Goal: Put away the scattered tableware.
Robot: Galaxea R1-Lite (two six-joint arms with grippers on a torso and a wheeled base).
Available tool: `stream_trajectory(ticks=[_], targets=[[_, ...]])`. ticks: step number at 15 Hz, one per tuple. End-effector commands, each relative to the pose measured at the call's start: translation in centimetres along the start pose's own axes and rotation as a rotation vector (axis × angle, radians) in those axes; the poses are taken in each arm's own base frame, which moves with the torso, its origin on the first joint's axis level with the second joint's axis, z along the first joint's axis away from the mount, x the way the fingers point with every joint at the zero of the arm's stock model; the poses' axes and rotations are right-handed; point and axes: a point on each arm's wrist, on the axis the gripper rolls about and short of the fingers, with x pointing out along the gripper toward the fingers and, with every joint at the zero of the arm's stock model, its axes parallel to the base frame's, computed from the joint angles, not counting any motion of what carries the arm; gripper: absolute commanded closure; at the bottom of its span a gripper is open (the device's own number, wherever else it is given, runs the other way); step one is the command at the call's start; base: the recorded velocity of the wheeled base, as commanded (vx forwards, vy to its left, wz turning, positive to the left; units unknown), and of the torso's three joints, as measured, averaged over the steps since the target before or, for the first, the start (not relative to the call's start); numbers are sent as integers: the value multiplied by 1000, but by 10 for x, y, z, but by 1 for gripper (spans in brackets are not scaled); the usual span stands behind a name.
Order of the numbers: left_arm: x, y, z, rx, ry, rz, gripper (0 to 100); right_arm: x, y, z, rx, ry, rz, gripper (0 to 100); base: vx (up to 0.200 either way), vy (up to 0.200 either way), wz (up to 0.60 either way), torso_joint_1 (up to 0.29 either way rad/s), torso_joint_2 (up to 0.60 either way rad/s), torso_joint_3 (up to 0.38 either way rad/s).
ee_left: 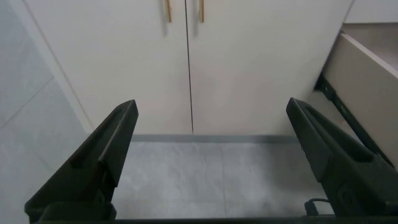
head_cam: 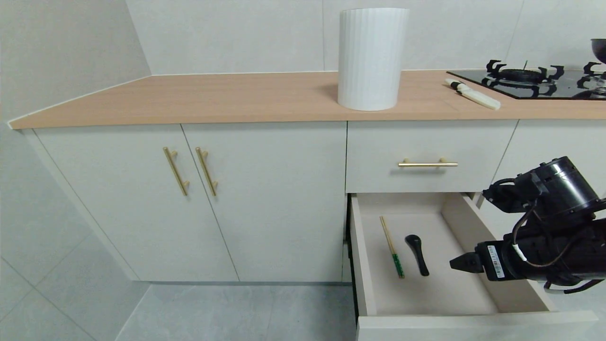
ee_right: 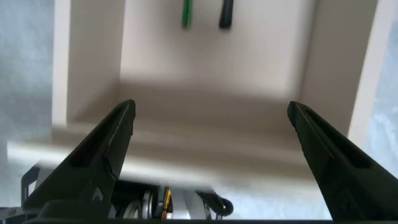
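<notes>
Drawer point(head_cam: 364, 265): one chopstick pair point(head_cam: 392, 247), one black spoon point(head_cam: 417, 254); left gripper point(ee_left: 210, 106), right gripper point(ee_right: 210, 106) spread, empty.

the chopsticks point(head_cam: 392, 247) are pale wood with green ends; the spoon point(head_cam: 417, 254) is black; the drawer point(head_cam: 363, 260) is cream; the countertop point(head_cam: 213, 99) shows tan wood grain; the canister point(head_cam: 371, 59) is white with vertical ribs

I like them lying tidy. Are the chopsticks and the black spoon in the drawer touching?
Apart. The head view shows bare drawer floor between the chopsticks and the black spoon.
</notes>
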Motion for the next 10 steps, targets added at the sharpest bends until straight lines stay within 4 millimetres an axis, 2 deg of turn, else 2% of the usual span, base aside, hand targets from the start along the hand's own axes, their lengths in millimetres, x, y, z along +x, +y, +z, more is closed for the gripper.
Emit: stream_trajectory(ticks=[1,2,6,10], targets=[[0,0,0,0,2,1,0,3,1,-1,-2,11,-3,0,-200,0,0,-2,7,-2],[0,0,0,0,2,1,0,4,1,-1,-4,13,-2,0,-200,0,0,2,-2,-2],[0,0,0,0,2,1,0,7,4,-5,-23,35,1,0,0,0,0,0,0,0],[0,0,0,0,2,1,0,12,11,-23,-134,95,18,0,0,0,0,0,0,0]])
